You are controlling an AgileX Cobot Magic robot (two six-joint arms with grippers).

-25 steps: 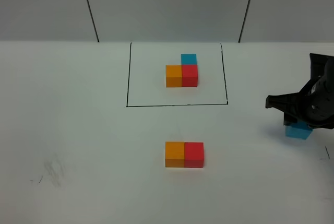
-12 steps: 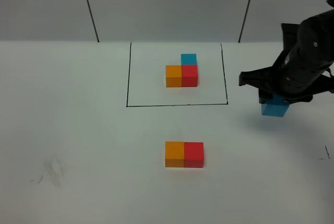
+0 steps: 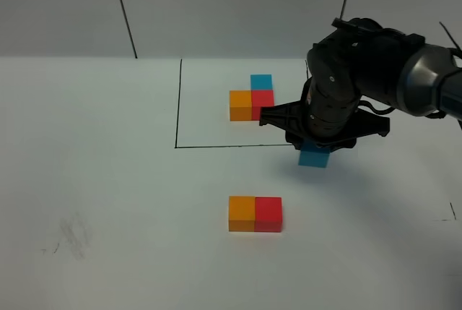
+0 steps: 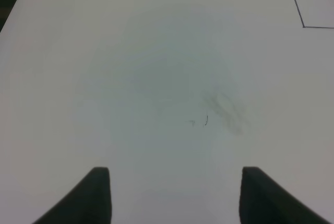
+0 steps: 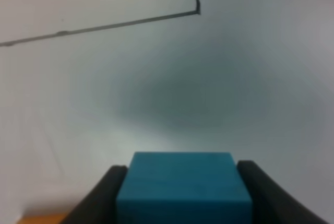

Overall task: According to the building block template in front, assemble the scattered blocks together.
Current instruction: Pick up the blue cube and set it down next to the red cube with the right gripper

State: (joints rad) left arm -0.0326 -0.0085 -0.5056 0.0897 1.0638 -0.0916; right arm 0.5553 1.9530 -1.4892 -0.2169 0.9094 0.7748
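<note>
The template (image 3: 252,98) is an L of orange, red and light blue cubes inside a black drawn rectangle at the back. In front of it an unframed orange cube (image 3: 242,213) and red cube (image 3: 268,214) sit joined side by side. My right gripper (image 3: 315,152) is shut on the loose light blue cube (image 3: 314,156), held above the table near the frame's front right corner, behind and to the right of the red cube. In the right wrist view the blue cube (image 5: 183,190) sits between the fingers. My left gripper (image 4: 175,195) is open and empty over bare table.
The black frame's corner (image 5: 196,10) shows ahead of the right gripper. Faint scuff marks (image 4: 224,112) lie on the white table under the left gripper; they also show at the front left in the high view (image 3: 72,236).
My right arm has carried the light blue cube from the table's right edge leftward and up, to just in front of the frame's front right corner. The other cubes have not moved.
</note>
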